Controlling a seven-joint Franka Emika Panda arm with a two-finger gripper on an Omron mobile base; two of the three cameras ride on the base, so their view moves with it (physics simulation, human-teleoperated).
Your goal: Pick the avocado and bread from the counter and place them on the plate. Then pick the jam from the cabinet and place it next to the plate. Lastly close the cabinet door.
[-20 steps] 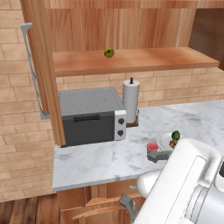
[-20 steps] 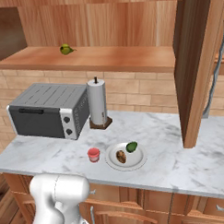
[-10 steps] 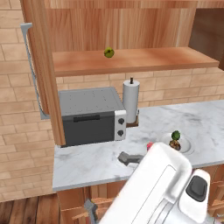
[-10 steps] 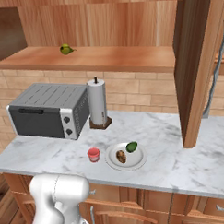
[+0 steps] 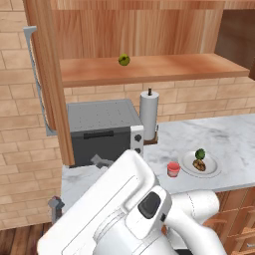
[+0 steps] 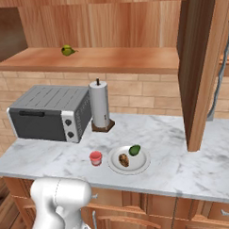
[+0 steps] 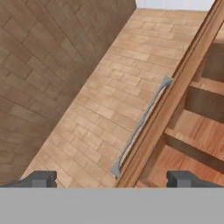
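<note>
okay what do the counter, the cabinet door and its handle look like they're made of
The counter looks like polished marble: white-grey with darker veins. The cabinet door looks like reddish-brown wood, going by its streaky grain. Its handle looks like matte grey metal, though the flat rendering leaves that open.

The counter [image 6: 184, 165] bears the plate [image 6: 140, 165], the jam [image 6: 95, 158], a toaster oven [image 6: 48, 113] and a paper-towel roll [image 6: 99, 105].

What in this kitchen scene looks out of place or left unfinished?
Two things stand out. A yellow-green fruit lies loose on the shelf of the cabinet, and both cabinet doors hang wide open. On the counter, the plate holds the avocado and bread, with the jam upright beside it.
</note>
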